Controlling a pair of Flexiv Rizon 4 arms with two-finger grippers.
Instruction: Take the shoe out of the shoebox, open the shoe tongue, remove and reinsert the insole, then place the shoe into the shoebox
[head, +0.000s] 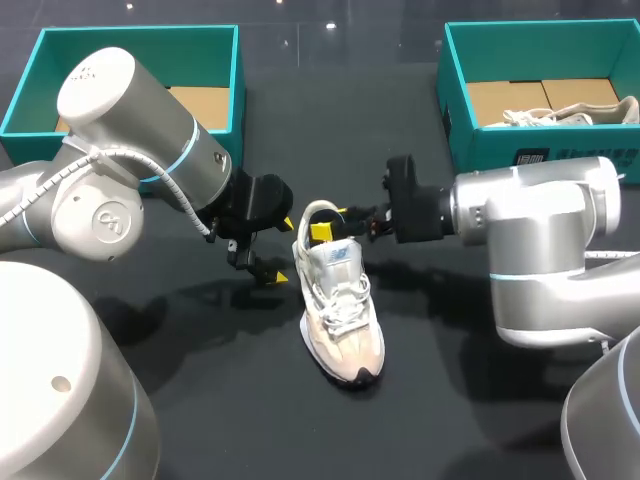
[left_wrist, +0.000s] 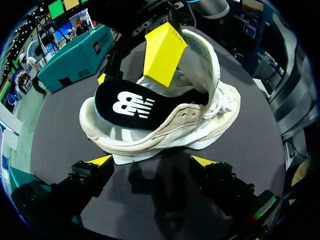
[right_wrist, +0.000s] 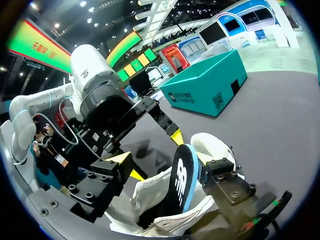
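A white and beige shoe (head: 340, 315) stands upright on the dark table (head: 450, 410), heel toward the arms. Its black insole (right_wrist: 182, 180) with a white logo stands on edge in the shoe's opening, partly out. My right gripper (head: 332, 222) hangs over the heel with its fingers apart. One finger (right_wrist: 220, 175) is beside the insole and the other (right_wrist: 117, 170) is well clear of it. From the left wrist, the shoe (left_wrist: 200, 125) and insole (left_wrist: 125, 105) lie just ahead of my open left gripper (left_wrist: 152, 161), which touches nothing. The left gripper (head: 282, 250) sits beside the heel.
A teal shoebox (head: 135, 75) stands at the back left. A second teal shoebox (head: 540, 150) at the back right holds another pale shoe (head: 570, 115). Bare dark table lies in front of the shoe's toe and to both sides.
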